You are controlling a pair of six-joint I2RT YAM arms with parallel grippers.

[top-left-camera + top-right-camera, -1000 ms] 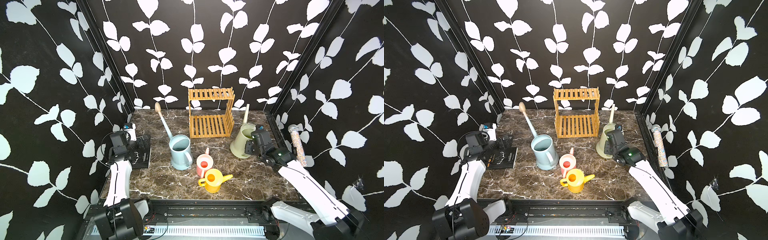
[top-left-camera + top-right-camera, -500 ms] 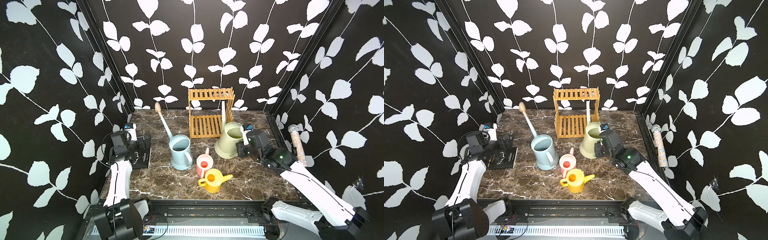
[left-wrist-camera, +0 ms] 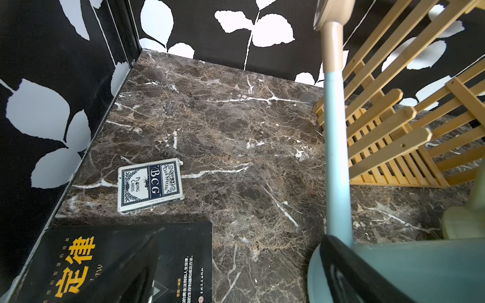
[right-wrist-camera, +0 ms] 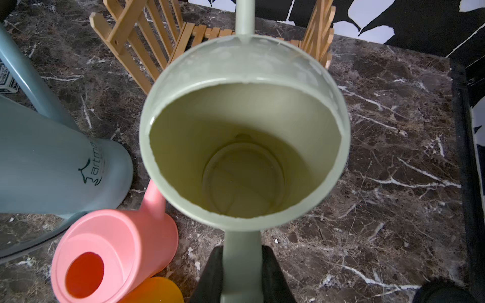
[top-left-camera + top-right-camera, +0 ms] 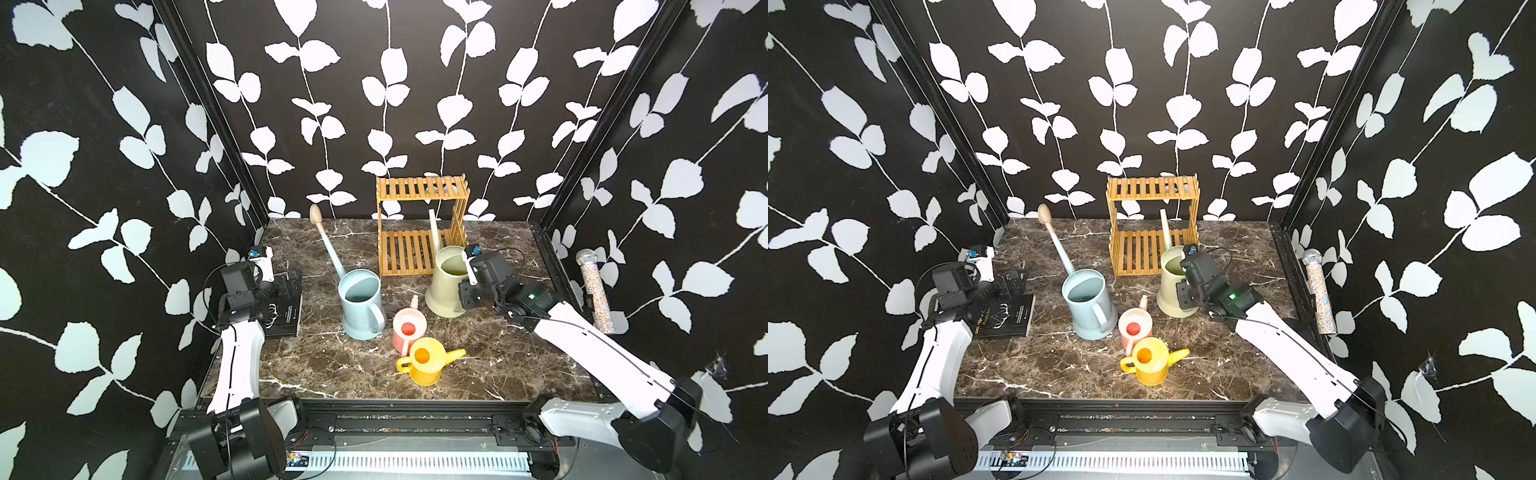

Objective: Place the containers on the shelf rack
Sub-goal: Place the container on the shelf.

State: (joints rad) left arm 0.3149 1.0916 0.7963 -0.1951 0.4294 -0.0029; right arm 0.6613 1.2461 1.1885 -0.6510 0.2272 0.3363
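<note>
**At the shelf rack (image 5: pixel 420 190): sage green can (image 5: pixel 442 291) gripped**

The can stands upright just before the rack's right front corner, its handle pinched by the right gripper (image 4: pixel 241 270). The pale blue can (image 5: pixel 359 307) is front-left of the rack. The left gripper (image 5: pixel 1013 282) is spread wide, far left.

The sage green can (image 5: pixel 445 286) has travelled with the right claw (image 5: pixel 464 286), which grips its handle, away from the right edge of the surface toward the middle. It was off the right side of the shelf rack (image 5: pixel 419 189). Now it is before the rack's right front corner, its spout crossing the lower tier, and nearer the pink can (image 5: pixel 409 328).
</note>
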